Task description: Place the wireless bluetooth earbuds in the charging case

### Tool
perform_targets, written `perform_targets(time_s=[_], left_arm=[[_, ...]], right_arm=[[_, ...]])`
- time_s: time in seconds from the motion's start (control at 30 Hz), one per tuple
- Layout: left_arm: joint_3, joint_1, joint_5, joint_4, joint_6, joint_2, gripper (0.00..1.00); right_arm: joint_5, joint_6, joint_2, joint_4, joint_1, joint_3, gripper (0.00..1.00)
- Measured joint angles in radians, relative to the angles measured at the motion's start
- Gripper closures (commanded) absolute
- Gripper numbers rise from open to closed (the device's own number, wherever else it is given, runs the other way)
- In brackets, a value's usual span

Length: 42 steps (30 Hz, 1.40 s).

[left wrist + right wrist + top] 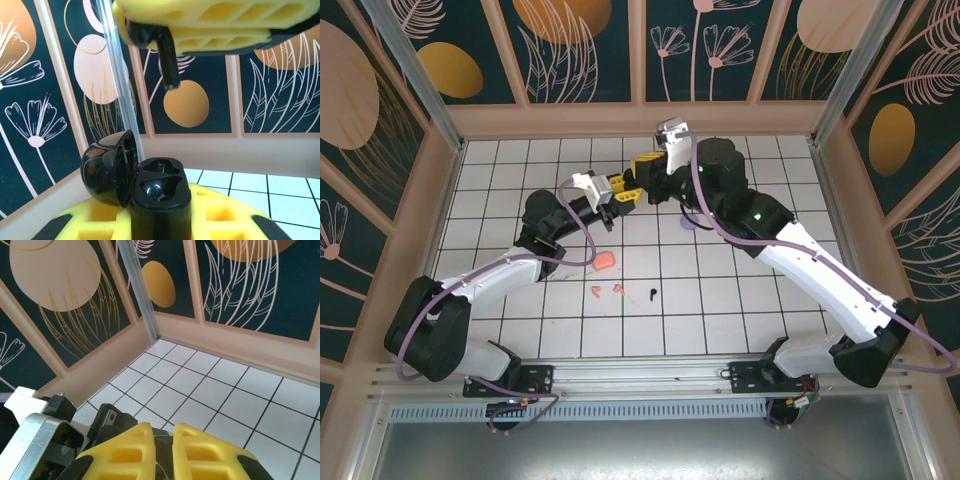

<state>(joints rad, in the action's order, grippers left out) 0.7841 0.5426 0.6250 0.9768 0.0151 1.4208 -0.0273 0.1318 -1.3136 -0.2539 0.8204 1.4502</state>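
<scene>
My left gripper (pixel 160 202) is shut on a black charging case (pixel 161 186), held upright off the floor with its lid (pixel 107 167) swung open to the left and both sockets empty. Just above the case my right gripper (pixel 643 172) is shut on a black earbud (pixel 167 55), whose stem points down toward the case without touching it. In the right wrist view the yellow fingers (pixel 132 450) pinch a dark sliver. The left gripper (pixel 617 197) meets the right one at mid-table. On the floor lie two salmon earbuds (pixel 595 291), (pixel 618 290) and another black earbud (pixel 652 293).
A salmon case (pixel 605 261) lies on the tiles in front of the left gripper. A lavender object (pixel 688 225) peeks out under the right arm. Patterned walls (pixel 640 50) close in the tiled floor (pixel 720 300) on three sides.
</scene>
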Motion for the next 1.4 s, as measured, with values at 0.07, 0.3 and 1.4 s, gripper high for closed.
perform_targets(time_s=[0.07, 0.3, 1.4], left_arm=[[0.003, 0.001, 0.004, 0.0, 0.0, 0.0, 1.0], [0.012, 0.002, 0.007, 0.0, 0.0, 0.0, 1.0], [0.014, 0.002, 0.006, -0.025, -0.005, -0.005, 1.0]], right_arm=[[-0.002, 0.0, 0.0, 0.015, 0.001, -0.016, 0.88], [-0.005, 0.003, 0.0, 0.05, 0.001, -0.057, 0.88], [-0.001, 0.031, 0.008, 0.145, -0.003, -0.139, 0.92]])
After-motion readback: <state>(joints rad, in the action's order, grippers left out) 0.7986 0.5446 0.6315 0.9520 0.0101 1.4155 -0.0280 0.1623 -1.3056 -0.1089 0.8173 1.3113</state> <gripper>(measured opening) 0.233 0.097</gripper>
